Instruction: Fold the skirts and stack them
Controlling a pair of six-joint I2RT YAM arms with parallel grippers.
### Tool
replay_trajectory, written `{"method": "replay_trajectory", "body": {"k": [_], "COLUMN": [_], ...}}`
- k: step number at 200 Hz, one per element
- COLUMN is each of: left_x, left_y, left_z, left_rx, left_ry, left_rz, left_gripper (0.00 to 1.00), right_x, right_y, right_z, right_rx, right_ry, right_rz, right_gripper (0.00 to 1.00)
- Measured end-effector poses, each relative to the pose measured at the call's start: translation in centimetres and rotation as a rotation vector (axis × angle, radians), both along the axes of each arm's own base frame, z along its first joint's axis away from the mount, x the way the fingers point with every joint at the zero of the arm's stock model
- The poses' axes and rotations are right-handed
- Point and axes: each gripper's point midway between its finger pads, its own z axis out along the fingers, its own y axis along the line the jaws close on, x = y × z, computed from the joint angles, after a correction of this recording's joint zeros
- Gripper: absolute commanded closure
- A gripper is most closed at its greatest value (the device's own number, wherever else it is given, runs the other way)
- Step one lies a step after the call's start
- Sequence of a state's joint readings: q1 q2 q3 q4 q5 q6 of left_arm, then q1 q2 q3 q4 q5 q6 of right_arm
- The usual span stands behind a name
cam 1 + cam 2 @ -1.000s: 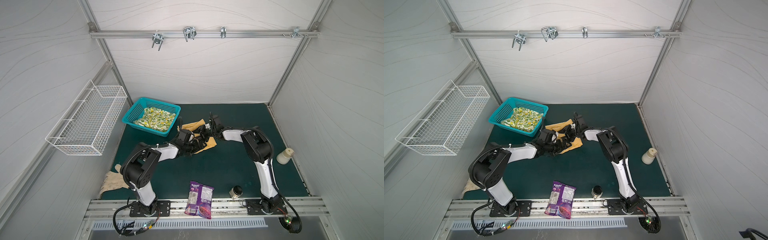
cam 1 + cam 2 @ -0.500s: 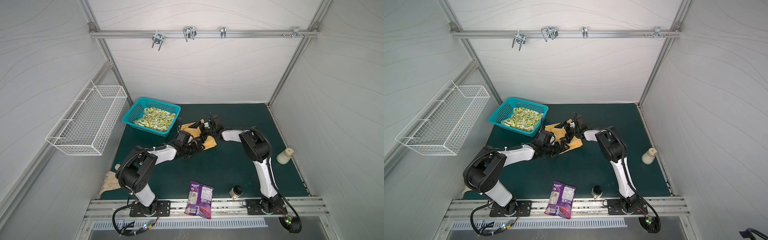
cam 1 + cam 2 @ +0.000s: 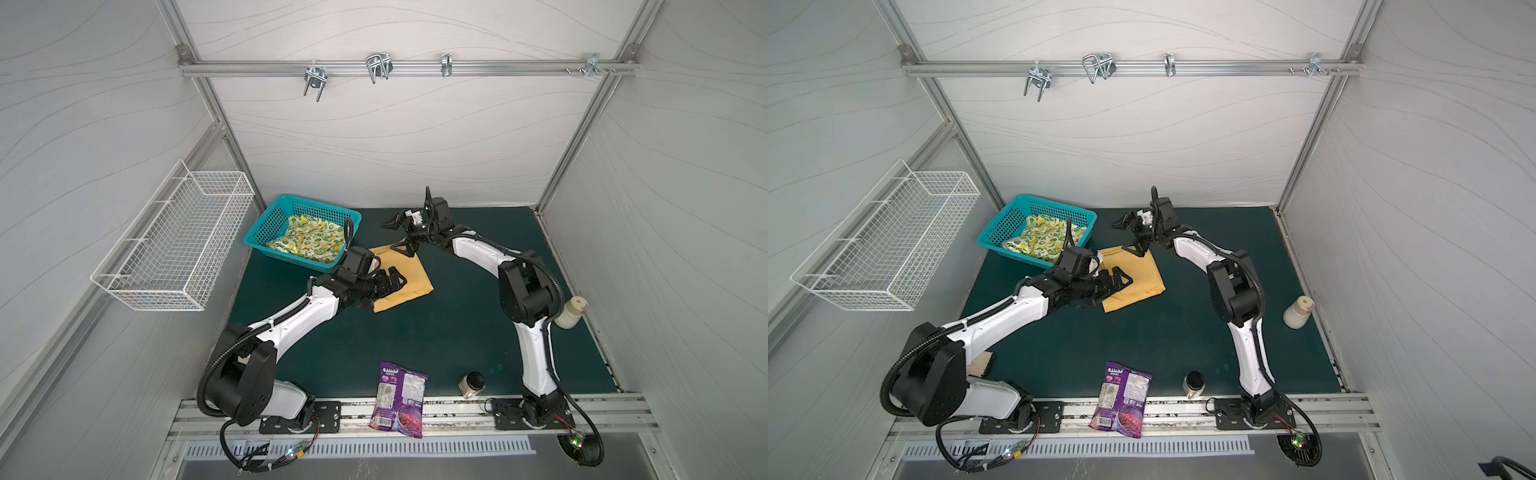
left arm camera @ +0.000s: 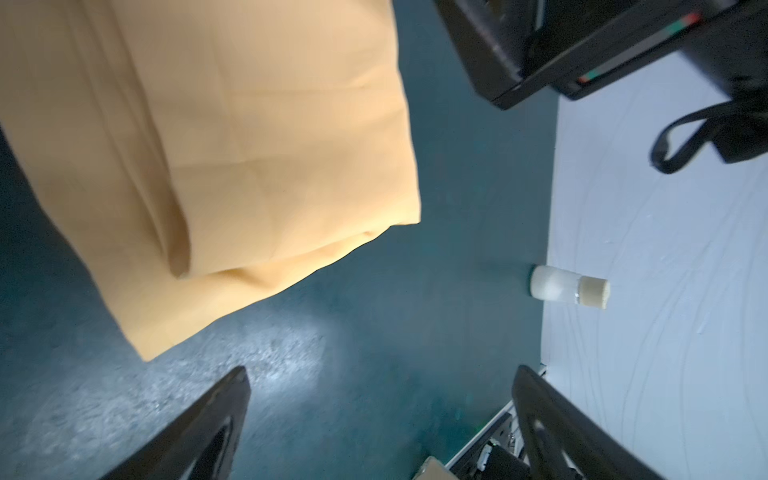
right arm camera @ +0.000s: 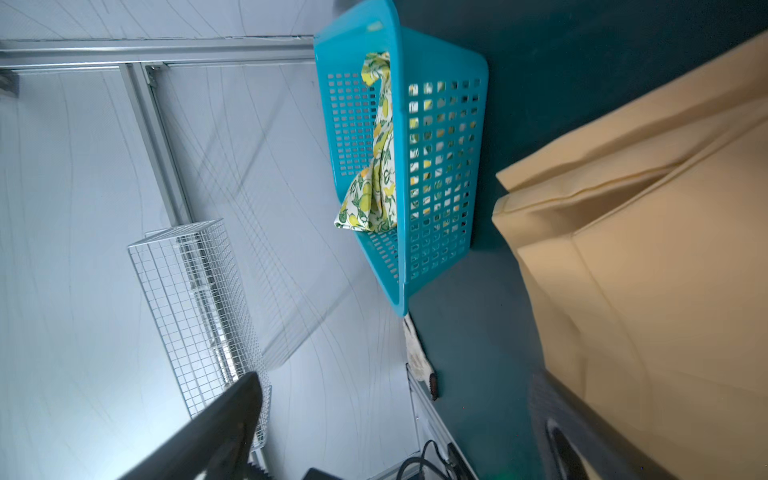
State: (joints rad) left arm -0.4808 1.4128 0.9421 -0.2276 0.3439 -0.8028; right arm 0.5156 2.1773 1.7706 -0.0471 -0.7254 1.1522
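A folded mustard-yellow skirt lies flat on the green mat, and both wrist views show it. The lemon-print skirt sits crumpled in the teal basket. My left gripper hovers low over the yellow skirt's left part, open and empty. My right gripper is open and empty above the skirt's far edge, with one fingertip close to the cloth.
A purple snack bag lies at the front edge with a small dark-lidded jar beside it. A white bottle stands by the right wall. On the left wall hangs a white wire basket.
My right gripper has opened, let go of the yellow skirt and lifted toward the back. The skirt now lies flat and folded. My left gripper stayed open and drew back a little.
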Motion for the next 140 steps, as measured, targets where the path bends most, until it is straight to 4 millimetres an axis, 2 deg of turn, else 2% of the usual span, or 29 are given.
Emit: {"method": "replay_trajectory", "body": {"k": [16,31,52,89,108,140], "left_x": [1.3,2.4,3.9,4.8,4.8,4.4], "left_y": [-0.2,-0.6,-1.3,-2.5,-2.7,-2.5], "left_z": [1.2,1.0,-1.2,-6.0,-6.7,-7.7], "left_rx": [-0.016,-0.026,-0.032,-0.055,-0.066,-0.075], "left_ry": [-0.022,-0.015,0.038,0.153,0.170,0.170], "left_rz": [0.008,0.015,0.021,0.031,0.038,0.045], "left_gripper": [0.01,0.01,0.01,0.01,0.01,0.01], "right_x": [0.9,1.8,2.7,3.8,4.1,4.3], "right_y": [-1.4,-2.6,-4.0,-5.5,-5.4,-5.0], "right_z": [0.5,0.5,-0.7,-5.3,-7.1,-8.2], "right_rx": [-0.028,-0.052,-0.073,-0.109,-0.114,-0.096], "right_ry": [-0.029,-0.048,-0.040,0.045,0.073,0.103], "right_rz": [-0.003,-0.005,-0.009,-0.009,0.001,0.010], "right_gripper": [0.01,0.01,0.01,0.01,0.01,0.01]}}
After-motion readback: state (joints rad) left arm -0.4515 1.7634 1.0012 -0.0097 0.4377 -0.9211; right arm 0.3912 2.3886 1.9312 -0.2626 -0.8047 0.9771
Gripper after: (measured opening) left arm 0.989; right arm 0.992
